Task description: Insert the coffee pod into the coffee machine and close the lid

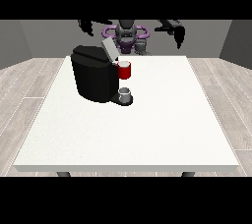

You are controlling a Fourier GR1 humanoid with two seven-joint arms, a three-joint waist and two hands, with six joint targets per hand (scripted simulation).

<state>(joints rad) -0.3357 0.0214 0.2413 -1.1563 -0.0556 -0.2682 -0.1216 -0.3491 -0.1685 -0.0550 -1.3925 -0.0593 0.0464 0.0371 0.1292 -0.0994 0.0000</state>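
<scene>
Counter: large white rectangular counter (147, 134); it carries the machine on its far part, toward the view's left.
Coffee machine: black boxy coffee machine (92, 78), standing upright on the counter; this is the landmark for the other places.
Lid: grey flat lid (109, 49) at the top of the machine on the side toward the view's right; it is tilted up, so it stands open.
Red thing: a red thing at the machine (125, 70), a short cylinder with a pale top, touching the machine's front just under the lid.
Grey thing: a small grey thing (126, 93) stands on the dark base of the machine, directly below the red thing; I cannot tell if it is the coffee pod.
Robot: dark grey body with purple parts (126, 34), behind the counter's far edge, behind the machine.
Hand at the view's left: black hand (86, 25), raised in the air above and behind the machine, well apart from it, holding nothing; how its fingers lie I cannot tell.
Hand at the view's right: black hand (178, 34), raised far to the side of the machine, well apart from it, holding nothing; its fingers hang down, but open or curled I cannot tell.
</scene>
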